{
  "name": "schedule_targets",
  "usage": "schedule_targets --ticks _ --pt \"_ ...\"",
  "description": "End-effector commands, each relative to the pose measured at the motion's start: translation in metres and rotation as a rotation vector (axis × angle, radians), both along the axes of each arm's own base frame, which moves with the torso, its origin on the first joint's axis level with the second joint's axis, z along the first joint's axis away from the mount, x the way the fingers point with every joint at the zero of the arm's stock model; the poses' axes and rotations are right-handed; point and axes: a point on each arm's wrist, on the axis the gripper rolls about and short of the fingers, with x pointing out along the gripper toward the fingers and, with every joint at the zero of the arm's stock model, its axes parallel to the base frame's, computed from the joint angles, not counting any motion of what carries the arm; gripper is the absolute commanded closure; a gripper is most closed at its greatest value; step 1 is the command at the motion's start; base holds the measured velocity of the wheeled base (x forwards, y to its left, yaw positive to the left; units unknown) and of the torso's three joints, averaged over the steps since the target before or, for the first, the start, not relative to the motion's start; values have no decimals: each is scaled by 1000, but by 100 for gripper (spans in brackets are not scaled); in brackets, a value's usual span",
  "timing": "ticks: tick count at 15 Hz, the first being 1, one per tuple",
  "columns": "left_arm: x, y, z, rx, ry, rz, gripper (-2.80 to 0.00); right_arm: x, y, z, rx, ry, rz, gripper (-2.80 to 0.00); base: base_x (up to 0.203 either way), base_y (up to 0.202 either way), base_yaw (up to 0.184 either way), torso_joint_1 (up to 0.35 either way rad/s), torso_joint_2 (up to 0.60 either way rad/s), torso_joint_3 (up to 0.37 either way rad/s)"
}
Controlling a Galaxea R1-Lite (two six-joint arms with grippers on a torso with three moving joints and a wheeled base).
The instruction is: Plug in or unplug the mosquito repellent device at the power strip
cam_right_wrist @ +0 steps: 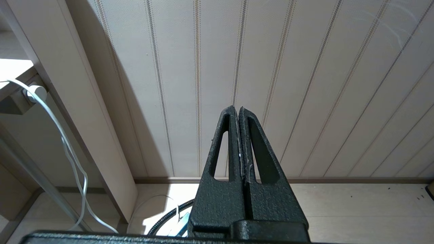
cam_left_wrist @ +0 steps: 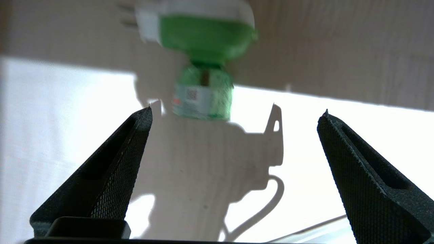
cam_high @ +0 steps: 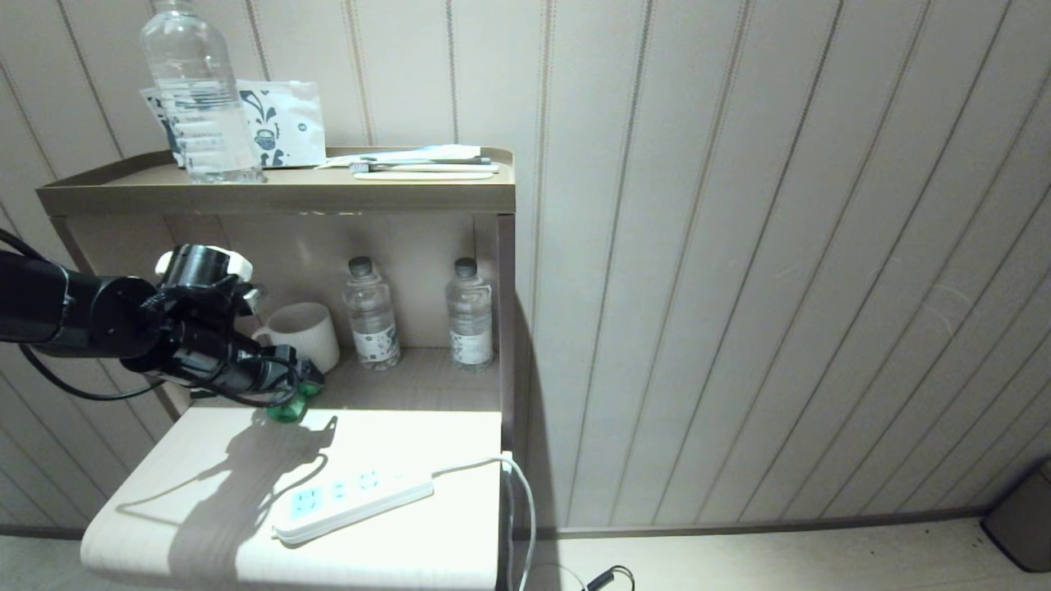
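A: Where is the mosquito repellent device (cam_left_wrist: pixel 203 61) right now?

B: It stands at the far left of the pale pull-out shelf (cam_high: pixel 410 443), just in front of the open compartment. From the head view only a bit of its green bottle shows under the left gripper (cam_high: pixel 300 386). The left wrist view shows it better: white head, green body, labelled green bottle, with the prongs sticking out to one side, though blurred.

A: Is the left gripper holding it?

B: No. Its two fingers (cam_left_wrist: pixel 112 169) are spread wide apart, and the device sits just beyond the tips, not between them. Nothing is clamped.

A: And the power strip (cam_high: pixel 353 499)?

B: It lies nearer on the same shelf, right of centre, set at a slant. Its white cord (cam_high: pixel 513 492) runs off the right edge and hangs down. The device is well apart from it, and no socket has anything plugged in.

A: The right gripper (cam_right_wrist: pixel 239 110)?

B: Its fingers are pressed together, empty, pointing at the panelled wall (cam_high: pixel 780 246) low beside the cabinet.

A: Anything else nearby?

B: A white mug (cam_high: pixel 304 332) and two small water bottles (cam_high: pixel 371 316) stand in the compartment behind the device, the mug just behind the left gripper. A large bottle (cam_high: pixel 197 98) stands on top.
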Motion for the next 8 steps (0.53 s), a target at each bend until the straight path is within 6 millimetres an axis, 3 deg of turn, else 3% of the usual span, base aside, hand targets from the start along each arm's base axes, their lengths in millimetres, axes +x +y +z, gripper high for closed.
schedule_targets --ticks 1,5,8 --pt "12 2 -17 -10 52 17 -280 0 0 0 0 0 0 0 0 0 0 0 0 0" --pt "22 3 -37 -10 100 21 -280 0 0 0 0 0 0 0 0 0 0 0 0 0" --pt "30 3 -40 -11 107 20 -280 0 0 0 0 0 0 0 0 0 0 0 0 0"
